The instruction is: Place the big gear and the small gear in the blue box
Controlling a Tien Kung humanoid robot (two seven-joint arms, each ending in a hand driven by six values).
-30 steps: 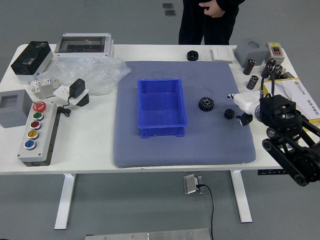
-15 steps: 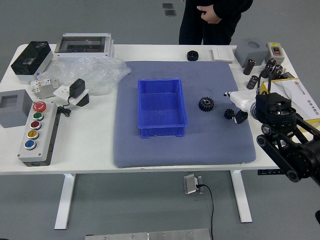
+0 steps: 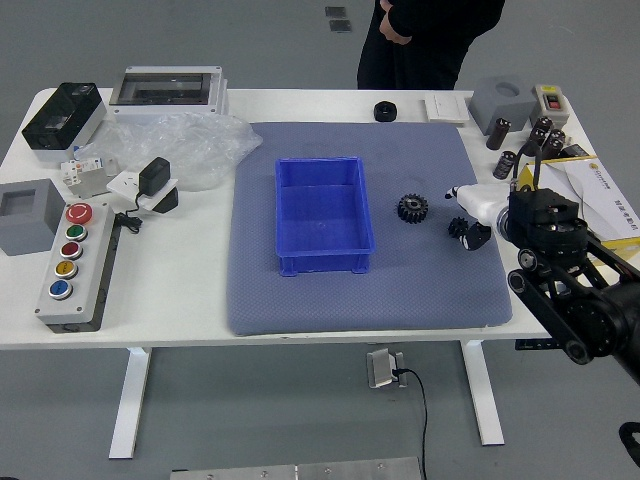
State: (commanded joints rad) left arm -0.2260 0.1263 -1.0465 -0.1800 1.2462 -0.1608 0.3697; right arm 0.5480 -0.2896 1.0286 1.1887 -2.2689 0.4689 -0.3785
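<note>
On the grey-blue mat lies the big dark gear (image 3: 412, 208), to the right of the blue box (image 3: 322, 215), whose inside shows no gear. The small dark gear (image 3: 458, 227) lies to the right of the big one and a little nearer the robot. My right hand (image 3: 470, 213) reaches in from the right, its white-and-black fingers open around the small gear's right side, one beyond it and one beside it. Whether they touch the gear I cannot tell. The left hand is out of view.
A black round part (image 3: 385, 111) sits at the far edge. Dark cylinders (image 3: 504, 165), a grey block (image 3: 502, 103) and a yellow-edged box (image 3: 600, 200) stand at the right. Left are a button panel (image 3: 78, 265) and plastic wrap (image 3: 190, 145). A person (image 3: 425, 40) stands beyond the table, hands off it.
My right hand has moved left, to the small gear. The gears and the box have stayed where they were. The person has shifted slightly, the visible hand moving left and down.
</note>
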